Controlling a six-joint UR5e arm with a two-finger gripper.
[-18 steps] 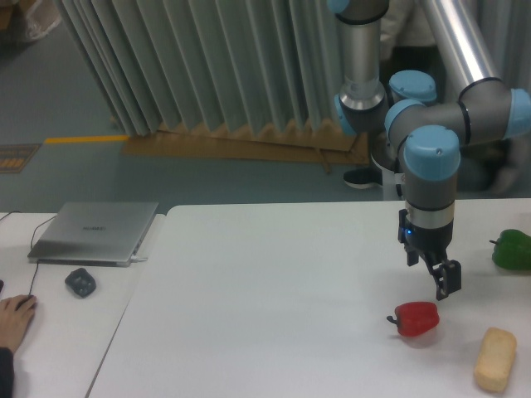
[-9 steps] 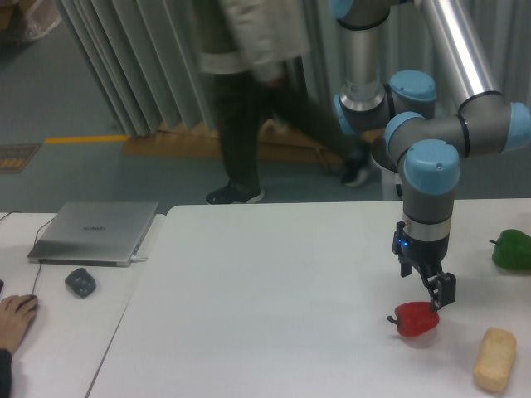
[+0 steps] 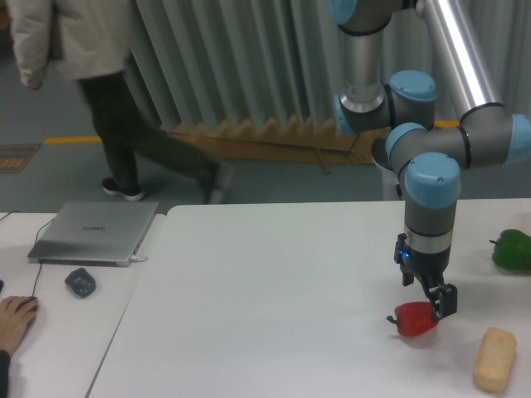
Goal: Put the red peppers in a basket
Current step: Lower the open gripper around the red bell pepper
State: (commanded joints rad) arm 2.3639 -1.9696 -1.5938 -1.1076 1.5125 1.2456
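Observation:
The red pepper point(image 3: 413, 320) lies on its side on the white table point(image 3: 274, 290) at the front right, with its dark stem pointing left. My gripper point(image 3: 431, 298) points down right over the pepper's upper right side. Its jaws are open and one fingertip point(image 3: 447, 302) reaches the pepper's top edge. I cannot tell whether the fingers touch the pepper. No basket is in view.
A green bell pepper point(image 3: 513, 249) sits at the right edge. A tan bread-like block point(image 3: 494, 358) lies front right of the red pepper. A laptop point(image 3: 95, 231), a mouse point(image 3: 80, 283) and a person's hand point(image 3: 15, 318) are on the left table. A person point(image 3: 99, 91) walks behind it.
My gripper has come down and a little left, from above the red pepper to its top. The pepper has not moved. A person has walked from the middle to the left in the background.

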